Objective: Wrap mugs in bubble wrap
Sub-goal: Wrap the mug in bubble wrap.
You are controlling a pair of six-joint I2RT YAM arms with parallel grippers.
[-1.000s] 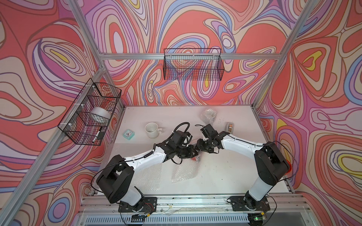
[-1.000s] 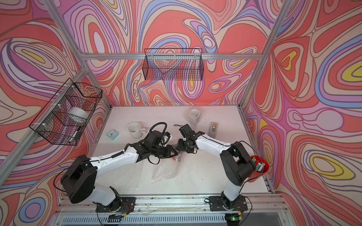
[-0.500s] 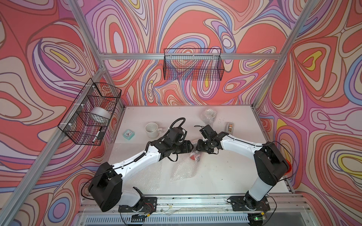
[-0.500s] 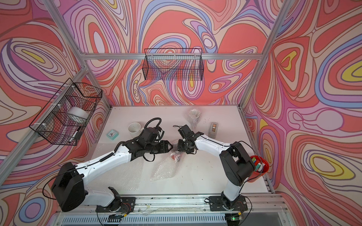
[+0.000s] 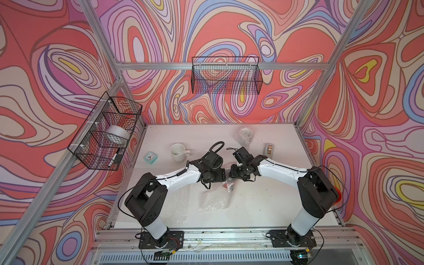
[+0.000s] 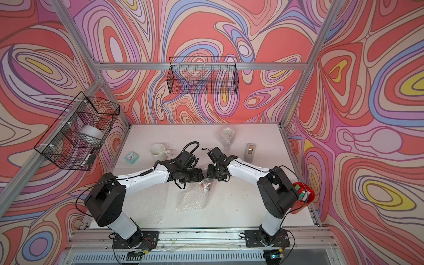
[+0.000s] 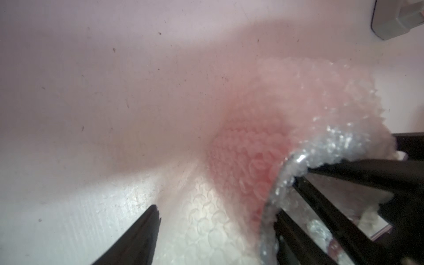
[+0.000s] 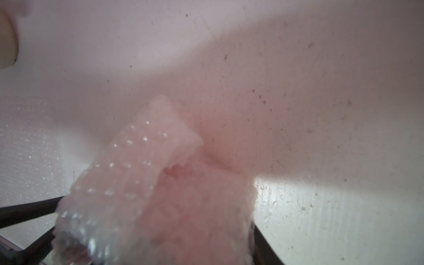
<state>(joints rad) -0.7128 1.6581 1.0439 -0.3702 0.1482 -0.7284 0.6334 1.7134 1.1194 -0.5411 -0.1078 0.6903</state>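
Left claw (image 7: 218,211) stood wide open, gripping nothing | right claw (image 8: 156,213) half closed on bubble wrap (image 8: 137,172) round red mug (image 5: 229,185), table (image 5: 263,195) centre | clock (image 5: 150,157) face unreadable.

Foreground: clear bubbled plastic wrap (image 8: 146,195), bunched and pink-tinted, redder at its middle, right up against my lens.
Right gripper (image 8: 165,250): one black finger (image 8: 263,250) against the wrap's edge; grip, I can't tell.
Table: white, speckled tabletop (image 8: 298,103) behind it.
Beyond: a second bubble-wrap sheet (image 8: 23,149) lying flat, blurred.

red mug (image 5: 228,185) mostly hidden, bubble wrap (image 8: 160,195) blurred
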